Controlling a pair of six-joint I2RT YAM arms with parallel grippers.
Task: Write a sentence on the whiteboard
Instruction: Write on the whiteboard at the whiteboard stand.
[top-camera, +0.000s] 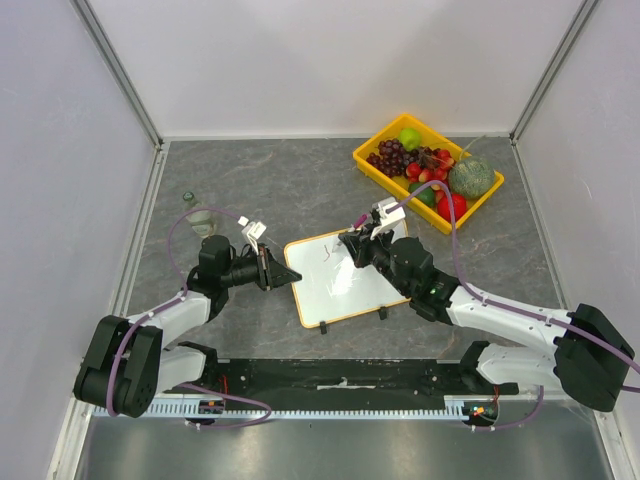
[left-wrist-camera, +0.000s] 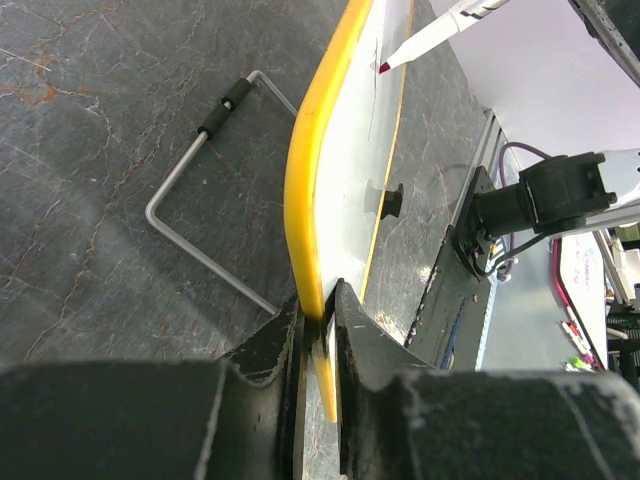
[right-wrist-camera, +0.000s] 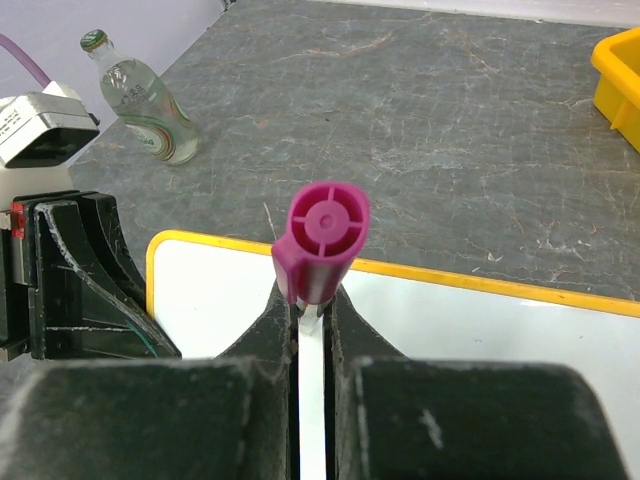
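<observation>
The whiteboard (top-camera: 345, 290) lies tilted mid-table, white with a yellow-tan frame and two black feet at its near edge. My left gripper (top-camera: 278, 272) is shut on its left edge; in the left wrist view (left-wrist-camera: 322, 318) the frame (left-wrist-camera: 305, 170) sits between the jaws. My right gripper (top-camera: 362, 243) is shut on a marker (top-camera: 359, 221) with a magenta end (right-wrist-camera: 325, 235). The marker tip (left-wrist-camera: 383, 66) touches the board's far part. Of the sentence, only a short thin red stroke (top-camera: 328, 253) shows; it also shows in the left wrist view (left-wrist-camera: 372, 100).
A yellow tray (top-camera: 372, 152) of fruit stands at the back right. A clear glass bottle (top-camera: 200, 215) stands at the left, also in the right wrist view (right-wrist-camera: 150, 105). A bent metal wire (left-wrist-camera: 200, 150) lies on the table under the board. Grey walls enclose three sides.
</observation>
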